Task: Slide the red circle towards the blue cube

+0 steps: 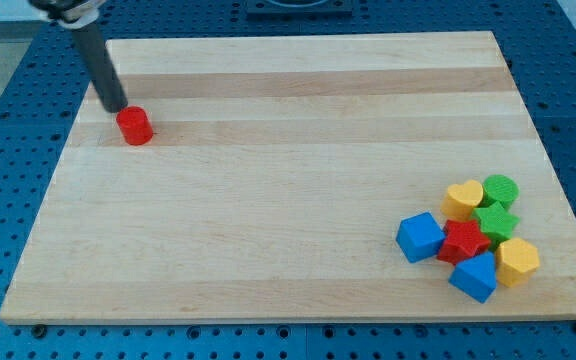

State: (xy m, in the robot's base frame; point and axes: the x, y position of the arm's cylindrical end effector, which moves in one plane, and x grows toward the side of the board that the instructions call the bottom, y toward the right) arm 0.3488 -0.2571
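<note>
The red circle [135, 126], a short red cylinder, stands near the view's upper left on the wooden board [288, 180]. My tip [115, 107] is just to the upper left of it, close to its edge or touching it. The blue cube [420, 237] sits far off at the view's lower right, at the left edge of a cluster of blocks.
The cluster at the lower right holds a red star [463, 241], a yellow heart [463, 197], a green round block [501, 189], a green star [495, 220], a yellow hexagon [517, 261] and a second blue block [474, 276]. The board's right edge is near them.
</note>
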